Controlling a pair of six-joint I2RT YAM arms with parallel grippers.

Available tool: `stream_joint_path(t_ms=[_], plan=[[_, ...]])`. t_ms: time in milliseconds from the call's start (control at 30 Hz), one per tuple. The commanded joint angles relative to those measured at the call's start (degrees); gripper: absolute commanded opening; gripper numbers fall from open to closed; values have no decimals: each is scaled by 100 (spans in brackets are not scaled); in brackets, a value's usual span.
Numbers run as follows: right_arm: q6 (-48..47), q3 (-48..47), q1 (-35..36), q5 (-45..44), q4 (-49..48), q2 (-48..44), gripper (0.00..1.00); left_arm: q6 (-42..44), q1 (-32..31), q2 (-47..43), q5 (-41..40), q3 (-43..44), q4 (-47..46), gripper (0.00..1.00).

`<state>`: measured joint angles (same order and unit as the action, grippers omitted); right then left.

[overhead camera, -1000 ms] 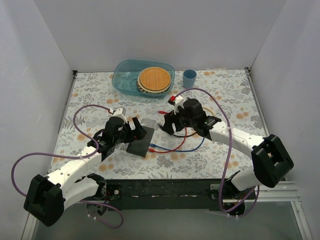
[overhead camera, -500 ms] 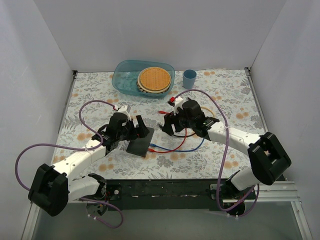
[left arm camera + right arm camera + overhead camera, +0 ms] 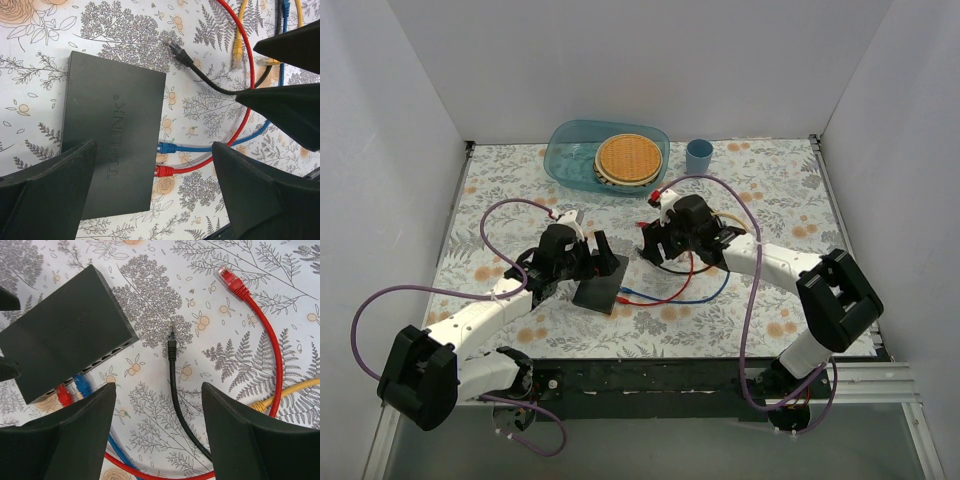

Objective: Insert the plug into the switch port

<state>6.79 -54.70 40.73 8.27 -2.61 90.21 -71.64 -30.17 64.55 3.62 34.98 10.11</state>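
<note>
The black plug [image 3: 171, 335] lies loose on the floral tablecloth [image 3: 300, 340], near the TP-Link switch [image 3: 70, 330] but not aimed at its socket row, where a blue plug [image 3: 82, 385] and a red plug [image 3: 63, 395] fill one end. The right gripper [image 3: 159, 387] hovers over it, fingers spread and empty. It had best pinch the boot crosswise, leaving the tip free. The left gripper [image 3: 154, 145], also spread, straddles the switch and could brace it against sliding.

White arm links [image 3: 480, 318], bulky black joints [image 3: 417, 375], looping purple cables [image 3: 515, 203], matte-black wedge-shaped fingers [image 3: 65, 440]
</note>
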Motion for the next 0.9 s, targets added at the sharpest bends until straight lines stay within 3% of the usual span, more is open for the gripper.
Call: stream_joint_path(t_ms=[0,367,633,733,867], plan=[[-186,-340,75,-291,208,242,75,150,-24,-127,-10,202,-18,98],[-195,-340,146,-291,164,734,65,106,-24,-171,113,97,-9,98],[-195,-866,357,-607,621,1340,62,36,-24,-329,218,44,-62,98],[-134,-955,365,-765,709,1507,57,36,-24,-338,244,52,-9,98],[-116,-1007,365,-792,762,1639,38,18,-24,-382,219,9,-26,98]])
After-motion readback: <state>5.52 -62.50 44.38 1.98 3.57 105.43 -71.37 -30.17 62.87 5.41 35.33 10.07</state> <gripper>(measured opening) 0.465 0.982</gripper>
